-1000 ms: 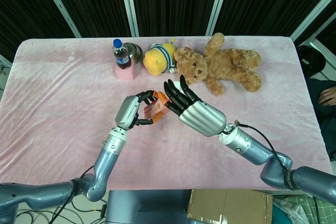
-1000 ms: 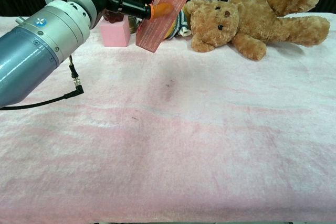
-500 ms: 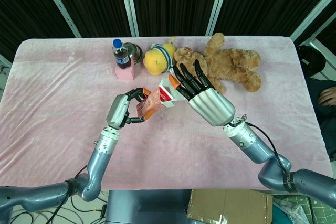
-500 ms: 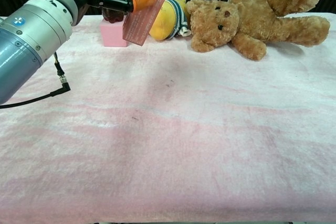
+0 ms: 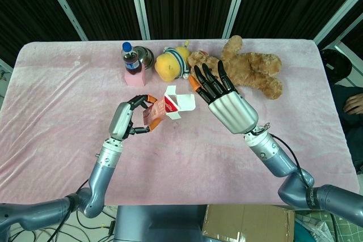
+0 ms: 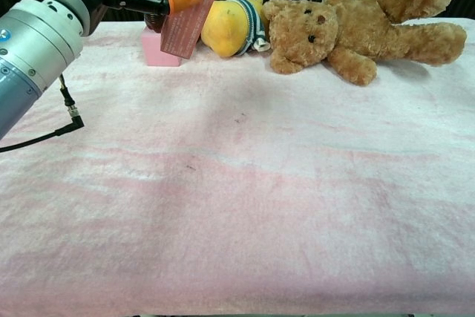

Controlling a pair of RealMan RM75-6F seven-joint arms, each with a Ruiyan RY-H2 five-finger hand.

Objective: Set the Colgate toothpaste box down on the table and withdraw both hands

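Our left hand (image 5: 126,121) clamped the red box (image 5: 164,107) above the table (image 5: 57,100); its writing was unreadable. Our right hand (image 5: 224,97) had fingers apart.

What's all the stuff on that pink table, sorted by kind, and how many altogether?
Soft toys: 2 (fluffy brown teddy bear, round yellow plush toy in a striped top)
Boxes: 2 (red Colgate toothpaste box, held off the table by the left robot hand; small pink box)
Bottles: 1 (dark cola bottle with blue cap)
Metal containers: 1 (behind the bottle)
Total: 6
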